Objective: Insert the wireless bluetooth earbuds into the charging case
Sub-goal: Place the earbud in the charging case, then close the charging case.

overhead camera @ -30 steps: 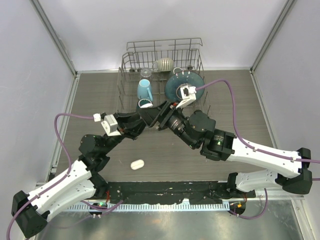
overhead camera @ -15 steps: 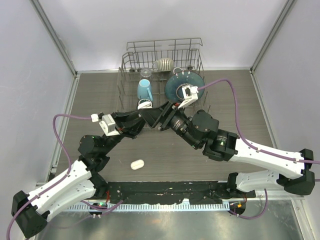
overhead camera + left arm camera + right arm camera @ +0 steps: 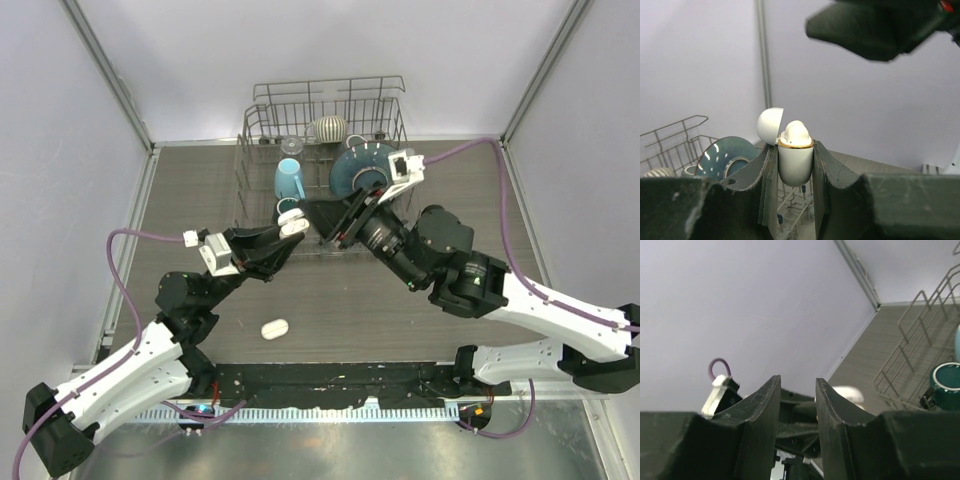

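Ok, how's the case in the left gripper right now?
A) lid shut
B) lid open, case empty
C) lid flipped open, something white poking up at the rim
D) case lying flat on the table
C: in the left wrist view the charging case, pinched upright in the left gripper, has its lid open and a white earbud poking out of its top.

Two arms: left arm (image 3: pixel 150 350) and right arm (image 3: pixel 540 305). One open charging case (image 3: pixel 795 160), with one white earbud (image 3: pixel 796 131) showing at its mouth; no telling whether more sit inside. One white oval pod (image 3: pixel 274 328) lying on the counter (image 3: pixel 200 190). One wire dish rack (image 3: pixel 330 88), holding one light-blue cup (image 3: pixel 289 178), one teal plate (image 3: pixel 352 165), one teal mug (image 3: pixel 288 207), one clear glass (image 3: pixel 291 146) and one ribbed striped mug (image 3: pixel 329 127).
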Robot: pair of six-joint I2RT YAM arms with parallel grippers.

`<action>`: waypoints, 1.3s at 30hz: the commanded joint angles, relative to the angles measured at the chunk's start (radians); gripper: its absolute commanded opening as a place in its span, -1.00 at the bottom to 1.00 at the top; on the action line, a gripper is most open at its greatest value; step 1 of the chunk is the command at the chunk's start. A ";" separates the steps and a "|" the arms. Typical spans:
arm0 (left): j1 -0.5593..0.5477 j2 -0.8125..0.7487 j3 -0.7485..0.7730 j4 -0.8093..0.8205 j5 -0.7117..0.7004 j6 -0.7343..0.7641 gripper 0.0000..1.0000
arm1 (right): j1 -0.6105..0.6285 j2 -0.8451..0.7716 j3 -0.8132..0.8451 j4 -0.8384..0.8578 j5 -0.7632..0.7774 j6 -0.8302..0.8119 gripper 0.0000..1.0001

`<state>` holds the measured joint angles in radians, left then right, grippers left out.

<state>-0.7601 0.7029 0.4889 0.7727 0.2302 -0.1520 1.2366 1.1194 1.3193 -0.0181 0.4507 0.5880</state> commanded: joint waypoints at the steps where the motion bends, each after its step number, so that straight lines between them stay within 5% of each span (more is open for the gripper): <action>1: -0.007 0.003 0.022 0.039 0.147 0.006 -1.00 | -0.017 0.048 0.158 -0.181 0.118 -0.074 -0.26; 9: -0.007 0.020 0.089 0.011 0.313 -0.005 -1.00 | -0.169 0.212 0.360 -0.468 -0.124 -0.010 -0.48; 19: -0.007 0.056 0.126 -0.062 0.245 0.020 -1.00 | -0.167 0.145 0.236 -0.502 -0.261 0.021 -0.65; 26: -0.007 0.093 0.143 -0.104 0.176 -0.001 -1.00 | -0.123 0.070 0.140 -0.559 -0.088 0.058 -0.62; 29: -0.007 0.141 0.177 -0.252 0.182 -0.056 -1.00 | -0.126 0.024 0.109 -0.634 0.155 0.099 -0.46; 31: -0.011 0.184 0.108 -0.209 0.217 -0.183 -1.00 | -0.132 -0.030 0.092 -0.649 0.268 0.119 -0.40; 39: -0.202 0.358 -0.094 -0.122 0.048 -0.311 -1.00 | -0.169 -0.196 -0.052 -0.649 0.332 0.168 -0.37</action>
<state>-0.8806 0.9817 0.4431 0.5987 0.3889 -0.3660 1.0782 0.9863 1.3033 -0.6750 0.6880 0.7063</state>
